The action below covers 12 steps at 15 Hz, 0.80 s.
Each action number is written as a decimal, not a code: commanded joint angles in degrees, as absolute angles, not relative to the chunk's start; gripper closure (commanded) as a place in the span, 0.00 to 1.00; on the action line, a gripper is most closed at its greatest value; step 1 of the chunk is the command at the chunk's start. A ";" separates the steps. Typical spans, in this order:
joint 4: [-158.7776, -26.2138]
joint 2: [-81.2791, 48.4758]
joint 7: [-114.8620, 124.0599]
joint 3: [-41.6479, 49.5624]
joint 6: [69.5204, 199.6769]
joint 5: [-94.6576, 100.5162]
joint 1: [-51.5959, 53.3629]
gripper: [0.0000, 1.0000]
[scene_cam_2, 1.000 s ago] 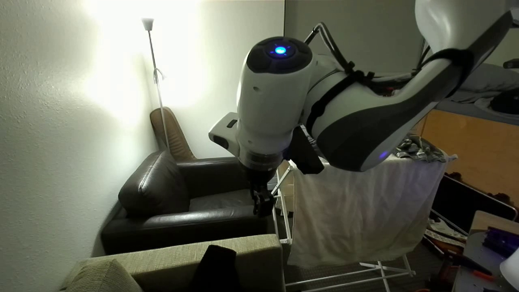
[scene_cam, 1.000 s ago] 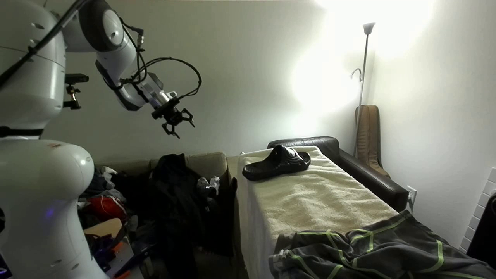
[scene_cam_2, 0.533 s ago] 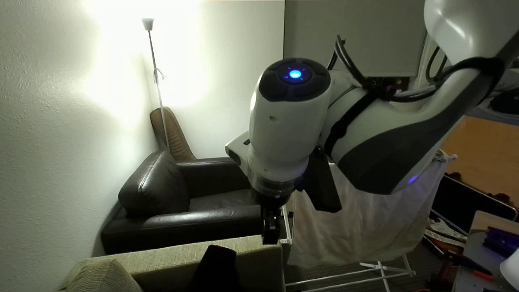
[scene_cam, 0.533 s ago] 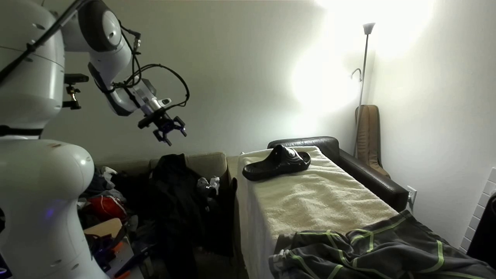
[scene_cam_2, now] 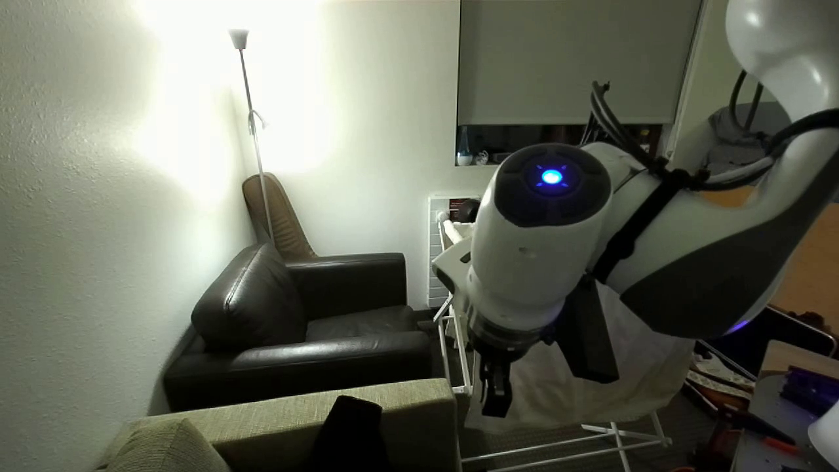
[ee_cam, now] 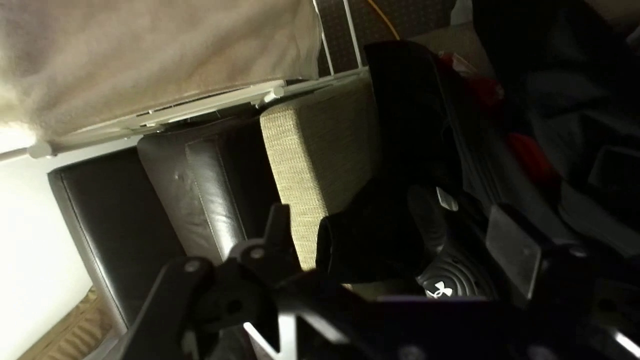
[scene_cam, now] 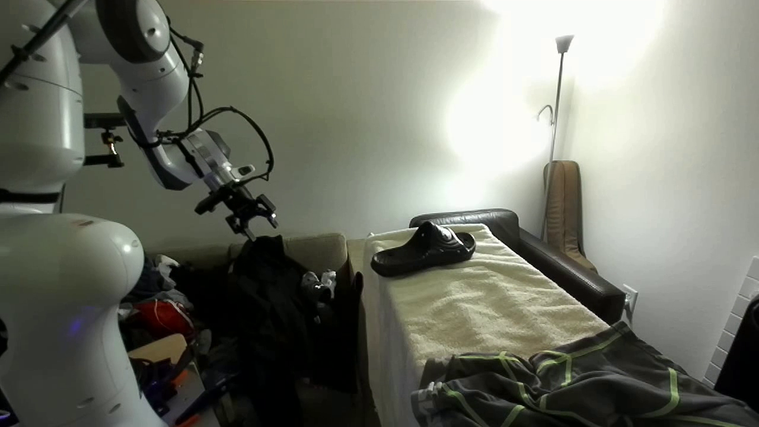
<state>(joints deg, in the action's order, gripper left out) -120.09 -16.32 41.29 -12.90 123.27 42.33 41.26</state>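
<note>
The gripper (scene_cam: 263, 231) has been lowered toward the couch (scene_cam: 320, 252), spread wide with nothing held; it has thus been brought nearer the black sandal (ee_cam: 457, 272) lying among dark clothes (scene_cam: 270, 296).

The floor lamp (scene_cam: 564, 44) supplies the main light, overexposing the wall (scene_cam: 510, 118) in both exterior views. Wrist view: black clothing (ee_cam: 410, 125) is underexposed, folds probably lost; leather armchair (ee_cam: 212, 190) shows glare; fingers (ee_cam: 515, 250) slightly blurred.
</note>
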 commanded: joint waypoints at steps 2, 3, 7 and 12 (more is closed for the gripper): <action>-130.01 -7.45 41.60 -14.58 124.46 43.05 38.42 0.00; -130.93 -6.47 40.83 -14.83 124.39 43.53 37.95 0.00; -134.06 -3.08 38.43 -16.48 124.91 45.43 35.52 0.00; -138.40 0.30 38.43 -18.09 127.94 46.70 32.08 0.00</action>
<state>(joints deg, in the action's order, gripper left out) -133.55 -3.85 38.99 -16.46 124.53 45.13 35.11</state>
